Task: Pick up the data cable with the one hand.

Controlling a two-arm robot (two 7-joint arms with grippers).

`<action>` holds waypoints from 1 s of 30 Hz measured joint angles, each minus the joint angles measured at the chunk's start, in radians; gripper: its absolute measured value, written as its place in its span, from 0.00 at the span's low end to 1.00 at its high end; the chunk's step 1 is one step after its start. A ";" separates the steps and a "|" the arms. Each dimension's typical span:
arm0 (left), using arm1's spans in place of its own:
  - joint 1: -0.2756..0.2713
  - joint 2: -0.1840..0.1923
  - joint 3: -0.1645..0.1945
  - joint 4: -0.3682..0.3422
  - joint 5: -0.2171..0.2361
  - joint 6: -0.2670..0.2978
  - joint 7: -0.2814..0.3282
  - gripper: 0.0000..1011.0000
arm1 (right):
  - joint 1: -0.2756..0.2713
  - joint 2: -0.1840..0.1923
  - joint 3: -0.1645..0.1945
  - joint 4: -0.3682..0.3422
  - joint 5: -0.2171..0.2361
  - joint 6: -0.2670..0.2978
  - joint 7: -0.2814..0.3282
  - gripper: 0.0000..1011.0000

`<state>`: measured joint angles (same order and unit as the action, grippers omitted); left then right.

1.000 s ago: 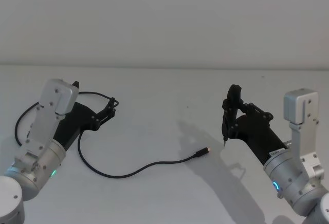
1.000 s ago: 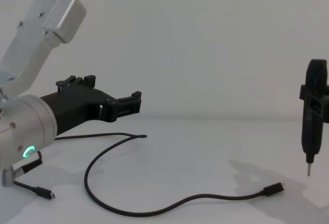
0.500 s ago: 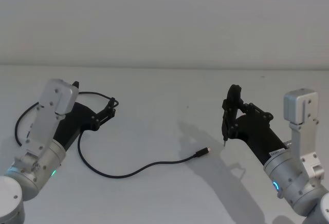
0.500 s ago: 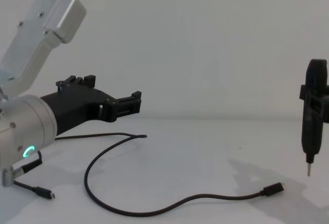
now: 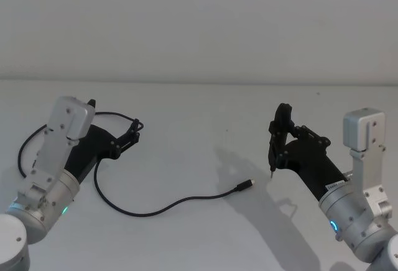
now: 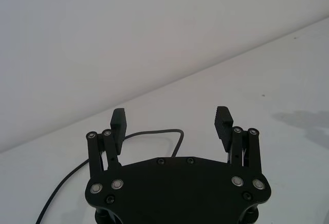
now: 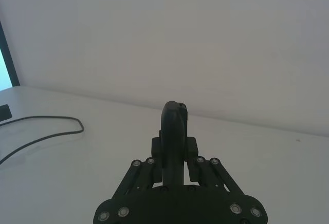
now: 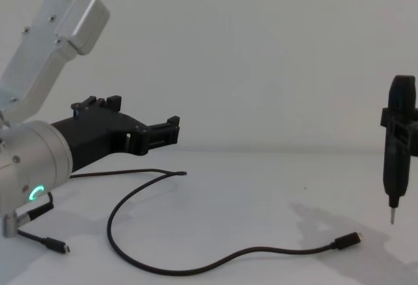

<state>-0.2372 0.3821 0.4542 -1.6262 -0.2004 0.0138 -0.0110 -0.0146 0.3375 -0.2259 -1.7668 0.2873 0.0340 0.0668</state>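
The data cable (image 5: 155,211) lies on the white table as a long black loop, its silver-tipped plug (image 5: 247,185) near the middle. In the chest view the data cable (image 8: 196,270) runs low across the table to its plug (image 8: 349,239). My left gripper (image 5: 135,128) hovers open above the cable's left bend, nothing between its fingers; it reaches in from the left in the chest view (image 8: 173,131). In the left wrist view the open left gripper (image 6: 171,118) has the cable (image 6: 154,131) lying beyond it. My right gripper (image 5: 278,150) is shut on a slim upright black tool (image 5: 275,135).
The tool's pointed tip (image 8: 392,218) hangs just above the table, right of the plug. The cable's other end (image 8: 55,246) lies under my left arm. A white wall (image 5: 199,22) closes off the table behind.
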 joint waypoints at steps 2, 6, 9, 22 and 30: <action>0.000 0.000 0.000 0.000 0.000 0.000 0.000 0.99 | 0.000 0.000 0.000 0.000 0.000 0.000 0.000 0.27; 0.000 0.000 0.000 0.000 0.000 0.000 0.000 0.99 | 0.000 0.000 0.000 0.000 0.000 0.000 0.000 0.27; 0.000 0.000 0.000 0.000 0.000 0.000 0.000 0.99 | 0.000 0.000 0.000 0.000 0.000 0.000 0.000 0.27; -0.004 0.012 0.004 -0.010 -0.001 0.011 -0.033 0.99 | 0.000 0.000 0.000 0.000 0.000 0.000 0.000 0.27; -0.014 0.045 0.012 -0.038 -0.027 0.041 -0.119 0.99 | 0.000 0.000 0.000 0.000 0.000 0.000 0.000 0.27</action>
<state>-0.2514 0.4272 0.4664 -1.6638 -0.2272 0.0545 -0.1295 -0.0147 0.3375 -0.2258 -1.7668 0.2874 0.0340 0.0668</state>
